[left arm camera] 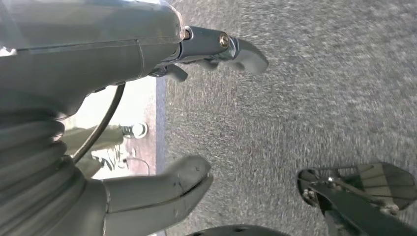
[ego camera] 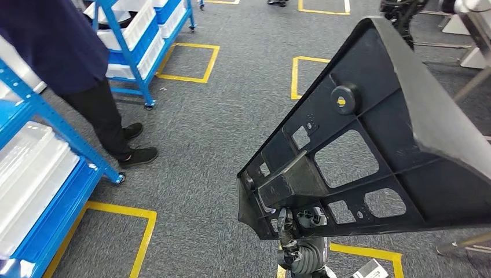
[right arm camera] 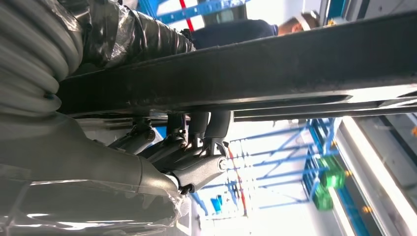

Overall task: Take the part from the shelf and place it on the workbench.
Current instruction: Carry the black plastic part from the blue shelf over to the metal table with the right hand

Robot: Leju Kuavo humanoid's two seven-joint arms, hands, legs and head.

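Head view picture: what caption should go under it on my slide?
Robot's right hand holds a big black part above grey carpet, near blue shelves.

Left robot hand (left arm camera: 196, 113): grey ribbed cover, thick grey thumb, silver casing, black cable. Right robot hand (right arm camera: 182, 162): dark fingers, clear plastic wrap.

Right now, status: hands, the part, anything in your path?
Right hand grips black part, held up over carpet. Left hand open, holds nothing. Person standing ahead-left beside blue shelf.

One black part (ego camera: 370, 145) is held aloft, with one person (ego camera: 69, 63) standing nearby. Two blue shelves (ego camera: 40, 168) hold white trays. Six yellow floor squares (ego camera: 188, 62) are visible.
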